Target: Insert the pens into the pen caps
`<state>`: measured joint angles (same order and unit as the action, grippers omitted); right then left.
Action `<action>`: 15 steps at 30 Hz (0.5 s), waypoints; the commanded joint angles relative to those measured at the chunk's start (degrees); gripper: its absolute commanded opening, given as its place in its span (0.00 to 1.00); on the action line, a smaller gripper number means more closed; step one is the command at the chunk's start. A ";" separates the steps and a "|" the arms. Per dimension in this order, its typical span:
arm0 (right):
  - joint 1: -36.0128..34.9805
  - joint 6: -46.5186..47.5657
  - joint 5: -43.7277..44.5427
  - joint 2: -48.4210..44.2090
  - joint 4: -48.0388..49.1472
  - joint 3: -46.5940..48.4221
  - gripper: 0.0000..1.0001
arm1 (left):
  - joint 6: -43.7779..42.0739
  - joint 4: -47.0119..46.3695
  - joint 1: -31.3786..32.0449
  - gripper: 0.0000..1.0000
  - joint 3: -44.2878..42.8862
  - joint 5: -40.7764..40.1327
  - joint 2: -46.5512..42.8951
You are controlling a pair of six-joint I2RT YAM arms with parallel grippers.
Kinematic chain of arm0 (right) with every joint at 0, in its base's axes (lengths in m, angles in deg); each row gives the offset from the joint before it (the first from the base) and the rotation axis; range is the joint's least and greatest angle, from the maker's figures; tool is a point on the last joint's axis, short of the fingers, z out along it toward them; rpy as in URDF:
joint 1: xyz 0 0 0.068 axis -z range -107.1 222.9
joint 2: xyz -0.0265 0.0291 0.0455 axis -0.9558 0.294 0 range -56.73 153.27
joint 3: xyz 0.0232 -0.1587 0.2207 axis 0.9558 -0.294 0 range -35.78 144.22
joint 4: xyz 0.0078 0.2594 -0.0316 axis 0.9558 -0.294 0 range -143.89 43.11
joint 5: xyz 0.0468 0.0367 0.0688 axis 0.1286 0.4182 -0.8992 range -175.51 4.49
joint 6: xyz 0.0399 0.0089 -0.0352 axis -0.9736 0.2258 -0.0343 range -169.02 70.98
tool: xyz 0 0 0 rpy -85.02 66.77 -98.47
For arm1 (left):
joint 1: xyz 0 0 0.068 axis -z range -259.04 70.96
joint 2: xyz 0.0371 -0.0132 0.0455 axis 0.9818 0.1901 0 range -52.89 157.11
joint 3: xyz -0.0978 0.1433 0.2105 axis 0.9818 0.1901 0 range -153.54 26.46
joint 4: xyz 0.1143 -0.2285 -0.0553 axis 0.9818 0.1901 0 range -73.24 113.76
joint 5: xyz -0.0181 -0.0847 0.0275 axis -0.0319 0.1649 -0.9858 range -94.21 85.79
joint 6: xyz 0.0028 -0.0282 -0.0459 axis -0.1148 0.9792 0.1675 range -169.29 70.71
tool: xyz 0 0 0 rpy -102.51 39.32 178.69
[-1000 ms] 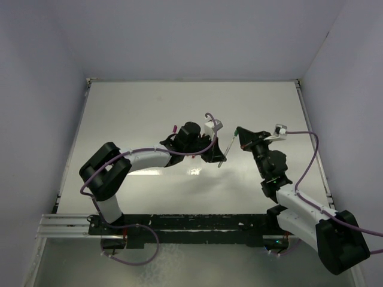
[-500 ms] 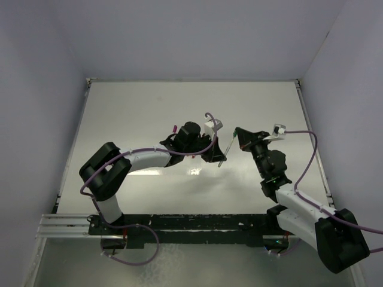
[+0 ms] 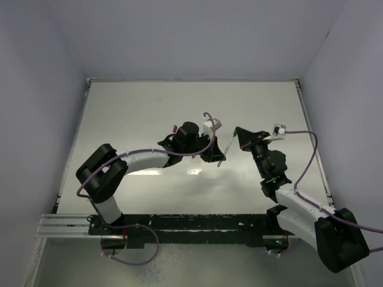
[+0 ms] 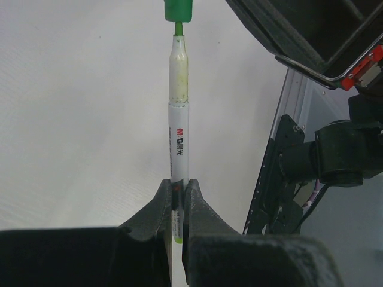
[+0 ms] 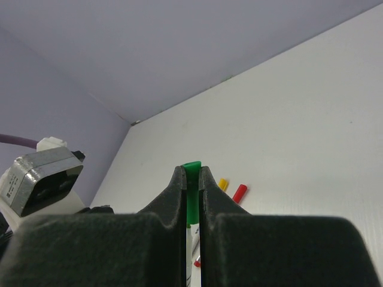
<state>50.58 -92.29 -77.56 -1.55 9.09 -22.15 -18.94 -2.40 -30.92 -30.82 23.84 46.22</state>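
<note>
Above the middle of the table (image 3: 137,107), the left end effector (image 4: 178,190) is clamping a white pen (image 4: 179,131) by its lower barrel, while the right end effector (image 5: 191,171) is pinching the green cap (image 5: 192,191), with the pen's green tip sitting at its mouth.

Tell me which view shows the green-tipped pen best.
Left wrist: the pen runs from the jaws to its tip at the green cap. Top external shows a thin sliver; right wrist only a scrap below the cap.
</note>
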 commanded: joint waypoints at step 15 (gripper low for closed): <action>0.00 -0.08 -0.52 0.04 3.57 0.27 0.00 | -1.25 -2.97 -0.10 0.00 -0.12 -0.40 -2.14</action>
<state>50.58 -92.20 -77.61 -0.50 9.57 -22.20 -18.98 -2.44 -30.92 -29.96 23.58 45.35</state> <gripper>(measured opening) 0.034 0.050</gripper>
